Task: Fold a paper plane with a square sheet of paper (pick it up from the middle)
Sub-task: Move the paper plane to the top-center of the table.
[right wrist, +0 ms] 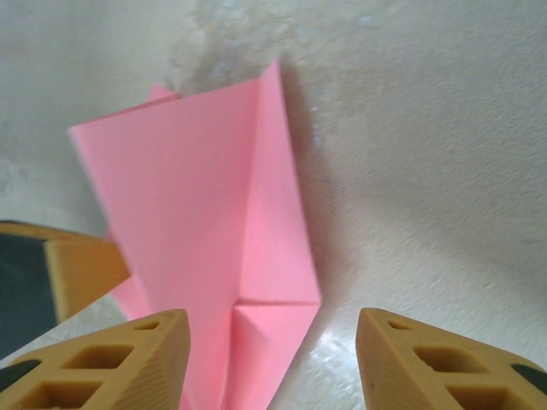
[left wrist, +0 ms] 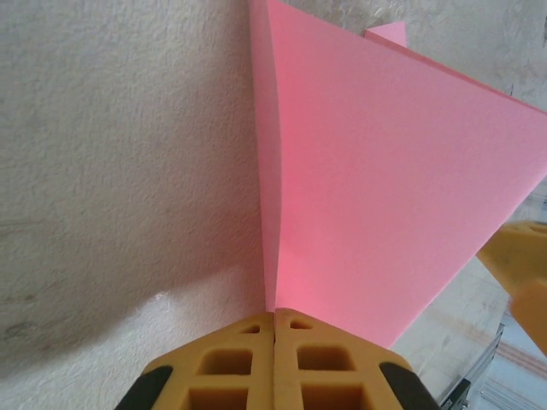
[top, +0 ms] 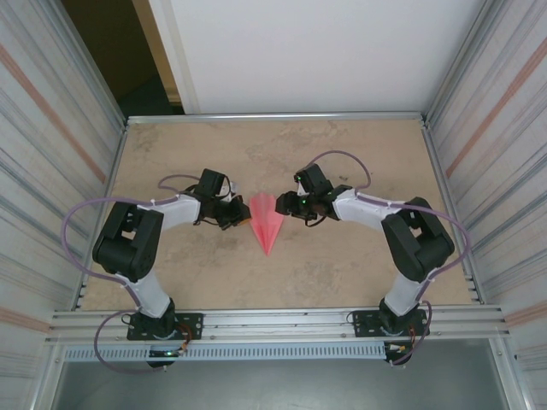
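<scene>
Pink-red paper, folded into a slim plane [top: 266,224], sits at mid-table [top: 342,154] with its sharp tip toward the table's near edge and its wide end toward the far edge. We see the left gripper [top: 232,213] just left of table centre. In the left wrist view its fingers [left wrist: 239,359] are clenched together, with a crease of the plane [left wrist: 385,188] running straight into the seam between them, so we read that as a pinch on the plane. The right gripper [top: 291,205] is just right of table centre. In its wrist view the fingers [right wrist: 128,359] stand well apart, released, either side of one end of the plane [right wrist: 197,222] and touching nothing that we can see. We cannot tell whether the plane lies fully flat on the table or is tipped up by the pinch. On handling, we judge it very light and thin. It should be limp across the open flaps, stiffer along the creases where layers stack, and easy to crumple or let slide out of smooth pads. The best hold, we think, is on the centre crease about midway along the body, with a light squeeze. The tip and the single-layer wing edges would bend or tear first.
</scene>
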You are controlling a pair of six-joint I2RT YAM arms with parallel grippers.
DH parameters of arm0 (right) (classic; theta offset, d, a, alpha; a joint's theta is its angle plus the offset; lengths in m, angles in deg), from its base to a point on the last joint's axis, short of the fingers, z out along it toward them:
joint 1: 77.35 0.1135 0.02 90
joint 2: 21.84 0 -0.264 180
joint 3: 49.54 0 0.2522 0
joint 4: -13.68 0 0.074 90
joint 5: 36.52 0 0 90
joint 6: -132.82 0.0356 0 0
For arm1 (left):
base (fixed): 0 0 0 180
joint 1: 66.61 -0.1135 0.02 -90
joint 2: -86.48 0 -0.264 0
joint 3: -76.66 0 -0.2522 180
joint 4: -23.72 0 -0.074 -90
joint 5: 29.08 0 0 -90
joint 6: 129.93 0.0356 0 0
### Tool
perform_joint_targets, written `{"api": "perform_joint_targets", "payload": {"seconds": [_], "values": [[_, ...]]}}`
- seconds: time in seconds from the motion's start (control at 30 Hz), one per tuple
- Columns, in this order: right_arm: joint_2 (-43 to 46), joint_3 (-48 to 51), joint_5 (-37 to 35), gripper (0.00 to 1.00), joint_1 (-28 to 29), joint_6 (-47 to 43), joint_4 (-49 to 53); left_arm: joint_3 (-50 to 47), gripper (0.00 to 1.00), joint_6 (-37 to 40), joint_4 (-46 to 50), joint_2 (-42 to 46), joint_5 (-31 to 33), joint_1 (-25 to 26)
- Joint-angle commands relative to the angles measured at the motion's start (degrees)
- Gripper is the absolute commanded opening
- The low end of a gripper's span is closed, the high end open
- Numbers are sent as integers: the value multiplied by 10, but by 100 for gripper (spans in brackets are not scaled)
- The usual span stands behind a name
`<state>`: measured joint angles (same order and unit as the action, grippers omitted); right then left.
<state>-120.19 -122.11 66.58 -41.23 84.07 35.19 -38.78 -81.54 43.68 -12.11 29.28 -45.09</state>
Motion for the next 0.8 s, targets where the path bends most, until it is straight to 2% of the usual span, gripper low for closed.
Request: {"api": "perform_joint_targets", "payload": {"seconds": [0.0,0.2,0.77], "values": [[11,-14,-36,56,31,-14,42,8,5,7,16,22,9,5],[-27,-32,-24,64,71,0,36,7,5,9,14,18,6,6],[-108,-109,-1,56,111,1,68,5,5,11,16,20,2,6]]}}
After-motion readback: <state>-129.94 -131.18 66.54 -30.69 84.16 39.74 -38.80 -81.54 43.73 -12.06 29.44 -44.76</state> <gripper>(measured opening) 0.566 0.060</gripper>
